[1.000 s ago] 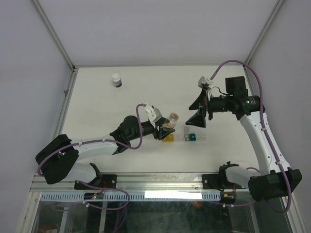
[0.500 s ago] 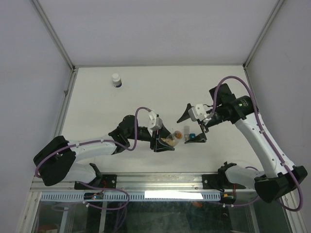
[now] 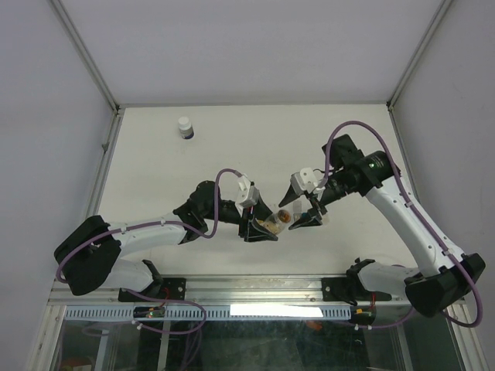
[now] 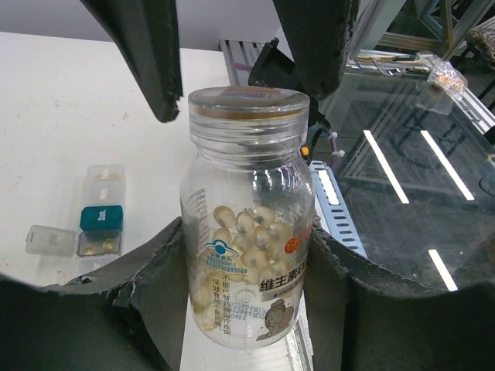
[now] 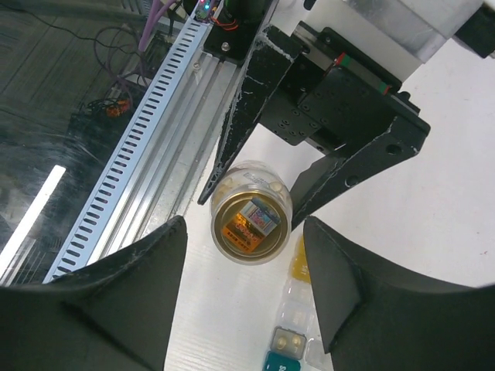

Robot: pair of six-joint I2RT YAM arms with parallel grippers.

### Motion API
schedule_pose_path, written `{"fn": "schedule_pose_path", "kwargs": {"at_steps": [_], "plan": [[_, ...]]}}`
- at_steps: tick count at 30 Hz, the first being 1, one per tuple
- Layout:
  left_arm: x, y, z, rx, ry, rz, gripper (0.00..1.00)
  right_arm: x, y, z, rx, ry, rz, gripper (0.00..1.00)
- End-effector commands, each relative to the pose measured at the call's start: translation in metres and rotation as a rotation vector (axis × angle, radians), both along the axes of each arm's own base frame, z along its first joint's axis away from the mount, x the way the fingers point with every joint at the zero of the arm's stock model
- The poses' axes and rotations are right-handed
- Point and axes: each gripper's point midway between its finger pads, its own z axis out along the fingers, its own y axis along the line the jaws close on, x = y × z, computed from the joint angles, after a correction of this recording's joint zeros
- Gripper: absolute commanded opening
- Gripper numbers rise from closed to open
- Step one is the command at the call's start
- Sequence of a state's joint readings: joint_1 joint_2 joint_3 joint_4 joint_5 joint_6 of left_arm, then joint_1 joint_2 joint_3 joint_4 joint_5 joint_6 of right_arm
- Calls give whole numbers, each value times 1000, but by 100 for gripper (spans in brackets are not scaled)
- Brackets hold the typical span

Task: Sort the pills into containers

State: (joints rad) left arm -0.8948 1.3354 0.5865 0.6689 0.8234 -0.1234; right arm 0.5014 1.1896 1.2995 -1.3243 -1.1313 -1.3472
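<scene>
Pills (image 4: 240, 224) shut inside a clear bottle (image 4: 247, 193): rigid, light, probably slick; best taken at the lid (image 4: 249, 104) to open. Clamped round the body by the left gripper (image 4: 246, 263); flanked at the lid by the right gripper (image 5: 244, 224), jaws apart, not touching. Beyond, on the table (image 4: 46, 116), teal compartment (image 4: 101, 218) and yellow compartment (image 5: 299, 267); contents too small to judge, bottle base hidden.

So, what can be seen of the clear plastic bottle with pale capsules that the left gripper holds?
The clear plastic bottle has a round transparent lid with an orange sticker on top and a printed label low on its body. Pale yellow capsules fill roughly its lower half. The left gripper clamps its body, holding it tilted. The right gripper has its open fingers flanking the lid; contact is unclear.
</scene>
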Motion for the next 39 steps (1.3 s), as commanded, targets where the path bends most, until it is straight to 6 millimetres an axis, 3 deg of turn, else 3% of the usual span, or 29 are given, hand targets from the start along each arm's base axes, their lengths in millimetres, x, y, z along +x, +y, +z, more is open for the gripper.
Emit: {"fn": "schedule_pose_path", "kwargs": {"at_steps": [1, 19, 28, 34, 39], "plan": [[1, -3, 28, -72, -51, -27, 0, -2, 4, 2, 10, 13, 4, 62], [5, -3, 34, -93, -47, 6, 0, -3, 4, -8, -38, 51, -40, 44], [29, -1, 71, -222, -102, 176, 0, 5, 5, -20, -98, 157, -159, 35], [71, 8, 100, -319, -160, 455, 0, 29, 7, -30, -223, 305, -380, 32], [123, 8, 98, -250, -180, 772, 0, 60, 5, -45, -334, 434, -631, 31]]}}
